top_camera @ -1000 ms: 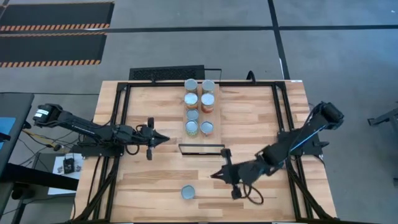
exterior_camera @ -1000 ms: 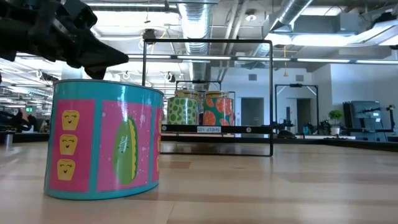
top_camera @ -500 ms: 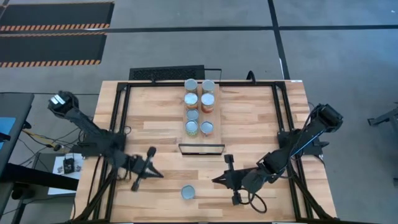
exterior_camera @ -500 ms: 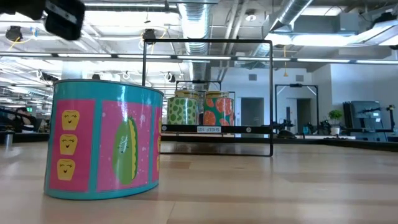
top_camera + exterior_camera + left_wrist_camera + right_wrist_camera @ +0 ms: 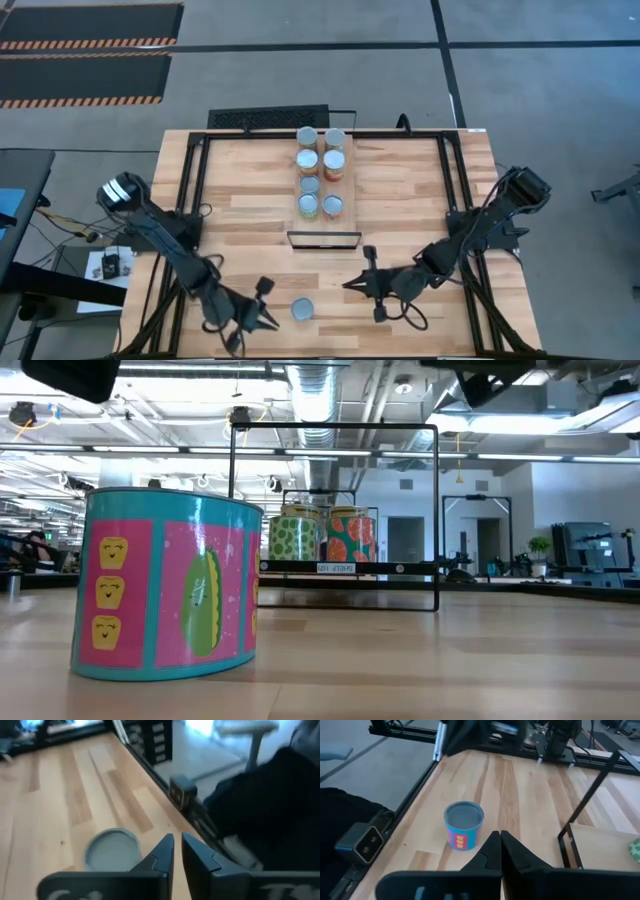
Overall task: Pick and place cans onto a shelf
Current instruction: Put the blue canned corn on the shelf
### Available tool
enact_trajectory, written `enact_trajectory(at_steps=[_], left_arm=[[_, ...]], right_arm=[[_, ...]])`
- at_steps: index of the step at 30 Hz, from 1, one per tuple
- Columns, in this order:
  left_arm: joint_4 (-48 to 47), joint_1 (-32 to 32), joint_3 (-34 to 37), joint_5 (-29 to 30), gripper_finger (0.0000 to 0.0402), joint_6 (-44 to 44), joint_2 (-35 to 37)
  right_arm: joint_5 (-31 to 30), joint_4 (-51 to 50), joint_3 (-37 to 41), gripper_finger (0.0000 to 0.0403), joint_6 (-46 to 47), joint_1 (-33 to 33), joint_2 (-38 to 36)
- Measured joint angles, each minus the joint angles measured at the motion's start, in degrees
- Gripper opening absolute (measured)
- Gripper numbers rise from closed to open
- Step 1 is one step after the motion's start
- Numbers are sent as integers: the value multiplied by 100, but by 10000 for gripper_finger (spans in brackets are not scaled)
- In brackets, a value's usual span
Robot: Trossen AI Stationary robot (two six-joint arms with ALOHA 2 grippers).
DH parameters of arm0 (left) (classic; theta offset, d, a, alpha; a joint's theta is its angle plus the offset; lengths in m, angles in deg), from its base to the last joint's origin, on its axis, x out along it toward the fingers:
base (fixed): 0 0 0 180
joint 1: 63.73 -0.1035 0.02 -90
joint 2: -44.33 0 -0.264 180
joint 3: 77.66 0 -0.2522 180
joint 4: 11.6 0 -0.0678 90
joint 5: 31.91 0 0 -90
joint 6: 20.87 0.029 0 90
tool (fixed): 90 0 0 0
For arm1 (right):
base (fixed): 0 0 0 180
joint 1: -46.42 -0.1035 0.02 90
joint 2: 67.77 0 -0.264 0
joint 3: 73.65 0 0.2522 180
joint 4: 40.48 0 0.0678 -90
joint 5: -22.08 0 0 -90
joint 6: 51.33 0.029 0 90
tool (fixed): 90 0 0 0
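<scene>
– Nearest the front edge of the tabletop [image 5: 420, 190], what do you record?
– One lone can [image 5: 302, 309], upright, not yet shelved. Its label is teal and pink with yellow cartoon figures. No brand or wording can be read on it.
– And the end effectors?
– Left end effector [image 5: 268, 320] sits low, just beside that can on its left. Its fingers are parted by a narrow gap and hold nothing. Judged: it is lined up for the pick. Right end effector [image 5: 346, 285] is near the can on the other side, slightly farther back. Its fingers are pressed together and empty, so it appears to be waiting.
– Farther back?
– The shelf [image 5: 323, 226] runs along the middle of the tabletop. Seven cans [image 5: 320, 170] stand on it in two close rows, well apart from the lone can. Judged: they are packed tight to leave room for the last one.
– Any markings there?
– From table height, one front can has a green spotted label and its neighbour a red-orange one with green leaves. A small white tag [image 5: 336, 568] on the shelf edge carries print too small to read
</scene>
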Motion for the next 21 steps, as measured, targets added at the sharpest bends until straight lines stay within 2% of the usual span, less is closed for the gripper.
enact_trajectory(at_steps=[3,8,14,21], left_arm=[[-643,37,-560,233,47,270,-452],[-1592,-22,-1353,1102,77,541,-1075],[-1907,-246,-1754,752,87,677,-1517],[-2408,-481,-1770,726,86,462,-1553]], right_arm=[[48,-38,2,8,0,7,0],[127,-46,2,9,2,-1,-1],[141,-62,2,9,15,-15,-2],[147,-45,1,10,15,-19,-2]])
